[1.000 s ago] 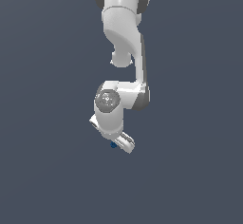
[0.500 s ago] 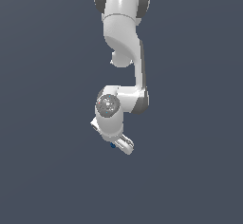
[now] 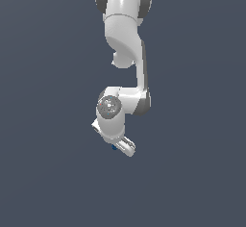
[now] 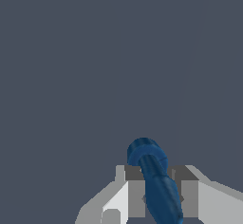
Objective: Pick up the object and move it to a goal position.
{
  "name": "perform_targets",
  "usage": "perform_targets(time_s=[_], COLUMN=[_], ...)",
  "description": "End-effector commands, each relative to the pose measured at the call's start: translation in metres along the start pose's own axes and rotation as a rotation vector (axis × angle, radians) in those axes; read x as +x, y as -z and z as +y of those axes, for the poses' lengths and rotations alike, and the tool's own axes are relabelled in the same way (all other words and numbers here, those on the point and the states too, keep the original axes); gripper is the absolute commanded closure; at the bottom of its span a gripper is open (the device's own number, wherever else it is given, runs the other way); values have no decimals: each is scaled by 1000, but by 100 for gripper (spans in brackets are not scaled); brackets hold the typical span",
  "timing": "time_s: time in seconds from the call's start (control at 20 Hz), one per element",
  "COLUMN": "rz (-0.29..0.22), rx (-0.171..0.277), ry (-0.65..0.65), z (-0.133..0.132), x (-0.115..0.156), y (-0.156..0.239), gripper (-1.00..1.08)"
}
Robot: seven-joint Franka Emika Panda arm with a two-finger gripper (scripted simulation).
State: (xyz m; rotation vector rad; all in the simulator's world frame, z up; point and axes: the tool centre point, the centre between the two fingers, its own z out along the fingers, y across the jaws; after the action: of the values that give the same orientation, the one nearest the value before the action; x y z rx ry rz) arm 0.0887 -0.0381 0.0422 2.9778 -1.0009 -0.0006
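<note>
Gripping the dark blue object [image 4: 159, 190] between them, the fingers [image 4: 137, 197] stay clamped so it can travel toward the goal.

There was one white robot arm [image 3: 126, 67], running from the top centre of the exterior view down to its middle. It carried one gripper [image 4: 156, 197], with two fingers [image 4: 135, 197] that showed at the bottom centre of the wrist view. There was one dark blue object [image 4: 154, 180], seen there between those fingers. One plain grey ground [image 3: 48, 173] filled the rest.
</note>
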Motion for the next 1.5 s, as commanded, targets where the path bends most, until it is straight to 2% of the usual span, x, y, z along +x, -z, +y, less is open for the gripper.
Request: perform_targets(time_s=[0.0,0.25,0.5,1.45], rz=[0,0,0,0], rx=[0,0,0,0], ry=[0,0,0,-1], z=[0,0,1,4], x=[0,1,2,15], y=[1,17,51,254], gripper=[108,108,108,108])
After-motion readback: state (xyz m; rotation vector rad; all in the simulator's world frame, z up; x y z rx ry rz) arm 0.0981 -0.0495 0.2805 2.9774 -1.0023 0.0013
